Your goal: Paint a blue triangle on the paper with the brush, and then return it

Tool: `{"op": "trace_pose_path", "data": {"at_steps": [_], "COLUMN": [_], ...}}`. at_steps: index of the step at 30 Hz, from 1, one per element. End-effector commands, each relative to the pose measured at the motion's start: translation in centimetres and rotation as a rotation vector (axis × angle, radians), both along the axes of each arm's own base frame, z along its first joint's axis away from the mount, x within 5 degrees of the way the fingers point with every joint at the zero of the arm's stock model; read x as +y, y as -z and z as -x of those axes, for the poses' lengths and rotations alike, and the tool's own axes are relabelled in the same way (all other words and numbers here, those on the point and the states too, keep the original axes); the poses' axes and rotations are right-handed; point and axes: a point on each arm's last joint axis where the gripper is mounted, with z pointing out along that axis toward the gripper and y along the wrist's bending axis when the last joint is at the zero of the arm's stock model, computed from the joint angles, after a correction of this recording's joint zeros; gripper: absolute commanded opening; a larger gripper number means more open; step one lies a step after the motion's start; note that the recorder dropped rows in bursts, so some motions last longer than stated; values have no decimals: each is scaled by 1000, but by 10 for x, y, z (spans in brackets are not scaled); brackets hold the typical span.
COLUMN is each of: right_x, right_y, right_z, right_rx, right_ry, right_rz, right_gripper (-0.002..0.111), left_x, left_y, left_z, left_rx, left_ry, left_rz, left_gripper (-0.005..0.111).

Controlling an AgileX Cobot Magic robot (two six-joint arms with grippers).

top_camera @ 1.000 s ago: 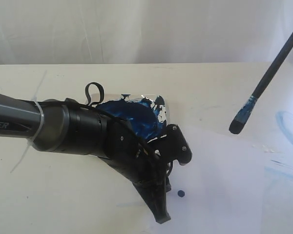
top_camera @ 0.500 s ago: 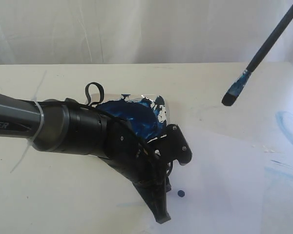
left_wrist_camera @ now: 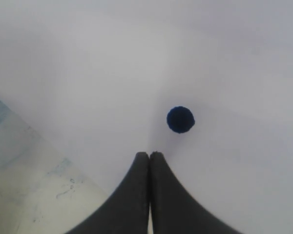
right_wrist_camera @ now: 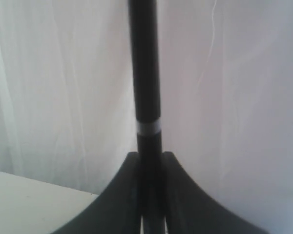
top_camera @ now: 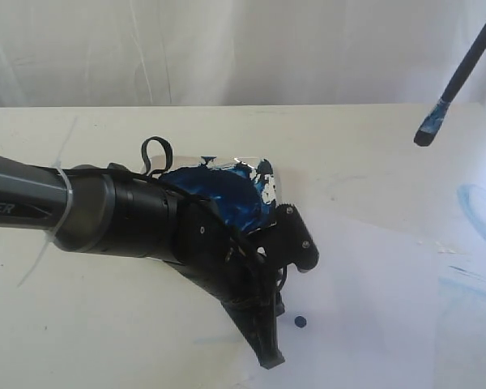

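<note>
The brush hangs in the air at the upper right, its blue-stained tip well above the table. My right gripper is shut on the black handle just below the silver band; it is outside the exterior view. The paper lies at the lower right. My left gripper is shut and empty, its tips down on the paper near its edge. A small dark-blue dot sits beside them. No blue triangle shows.
A square plate smeared dark blue sits behind the left arm, partly hidden by it. Faint pale-blue streaks mark the table at the far right. A white curtain hangs behind the table.
The brush has risen and moved to the right, away from the paper. The left arm has not moved.
</note>
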Motion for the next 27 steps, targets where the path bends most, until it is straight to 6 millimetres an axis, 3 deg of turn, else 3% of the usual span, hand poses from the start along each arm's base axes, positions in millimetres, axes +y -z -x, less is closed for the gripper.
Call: {"op": "trace_pose_path", "data": {"at_steps": [1, 14, 21, 27], "right_x": [1, 23, 45, 60], "right_y": [15, 47, 45, 34], "right_z": [-7, -5, 9, 27], "right_rx": [14, 210, 330, 397], "right_ry": [91, 241, 181, 26], "right_rz": [86, 356, 397, 325], "right_gripper": [0, 0, 0, 0], "left_x": [0, 0, 0, 0], "left_y": [2, 2, 2, 2], "left_z": [2, 2, 2, 2], "left_rx": [12, 12, 12, 12], "left_ry": [-3, -3, -3, -3], "left_rz": [-3, -3, -3, -3], "left_gripper": [0, 0, 0, 0]}}
